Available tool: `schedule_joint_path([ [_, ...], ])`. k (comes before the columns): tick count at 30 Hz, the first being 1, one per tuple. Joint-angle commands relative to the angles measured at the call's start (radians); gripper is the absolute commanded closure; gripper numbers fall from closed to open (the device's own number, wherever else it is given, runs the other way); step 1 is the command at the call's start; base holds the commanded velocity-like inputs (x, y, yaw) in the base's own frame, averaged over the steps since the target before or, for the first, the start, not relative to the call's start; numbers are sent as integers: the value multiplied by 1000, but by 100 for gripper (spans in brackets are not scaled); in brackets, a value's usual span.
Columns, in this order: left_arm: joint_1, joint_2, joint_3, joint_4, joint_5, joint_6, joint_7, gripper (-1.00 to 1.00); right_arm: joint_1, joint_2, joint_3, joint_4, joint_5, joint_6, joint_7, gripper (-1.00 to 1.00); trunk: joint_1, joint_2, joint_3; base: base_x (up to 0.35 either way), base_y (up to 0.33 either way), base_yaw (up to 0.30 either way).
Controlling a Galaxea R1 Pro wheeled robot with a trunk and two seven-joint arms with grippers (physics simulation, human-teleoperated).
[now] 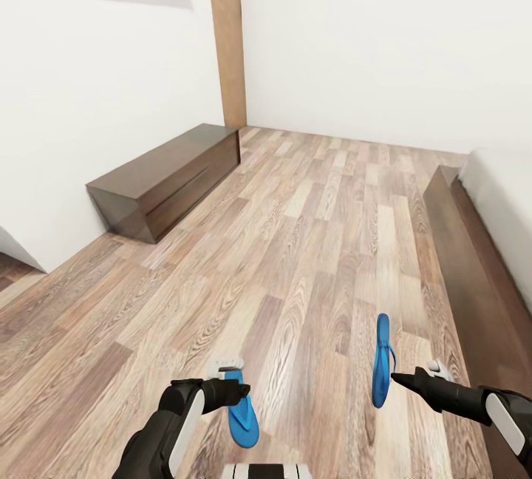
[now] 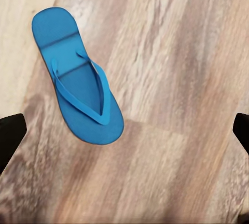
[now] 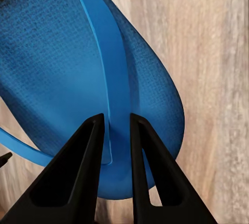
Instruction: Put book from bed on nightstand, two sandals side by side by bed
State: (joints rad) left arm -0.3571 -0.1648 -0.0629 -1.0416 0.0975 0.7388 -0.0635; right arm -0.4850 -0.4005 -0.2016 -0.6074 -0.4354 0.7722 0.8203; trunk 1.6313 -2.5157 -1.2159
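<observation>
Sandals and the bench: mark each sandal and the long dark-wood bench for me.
sandal on the floor (image 2: pixel 78 79), left wrist view, on its footbed under the straps.
sandal in the right gripper (image 1: pixel 381 368), head view, on its blue sole, seen edge-on.
bench (image 1: pixel 166 176), head view, on its top surface.

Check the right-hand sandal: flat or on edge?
On edge: the right sandal shows thin in head view, its strap between the right gripper fingers.
</observation>
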Motion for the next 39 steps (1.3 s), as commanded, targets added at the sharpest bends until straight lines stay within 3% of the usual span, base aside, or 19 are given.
schedule_joint_path([
  [1,0,0,1,-1,10,5,4,-100,0,0,-2,0,-2,6,2,100,0,-1,-5,0,0,0],
  [36,0,2,5,-3,10,4,2,-100,0,0,-3,0,-2,6,2,100,16,-9,-140,0,0,0],
  [39,0,2,5,-3,10,4,2,-100,0,0,-2,0,-2,6,2,100,16,-9,-140,0,0,0],
])
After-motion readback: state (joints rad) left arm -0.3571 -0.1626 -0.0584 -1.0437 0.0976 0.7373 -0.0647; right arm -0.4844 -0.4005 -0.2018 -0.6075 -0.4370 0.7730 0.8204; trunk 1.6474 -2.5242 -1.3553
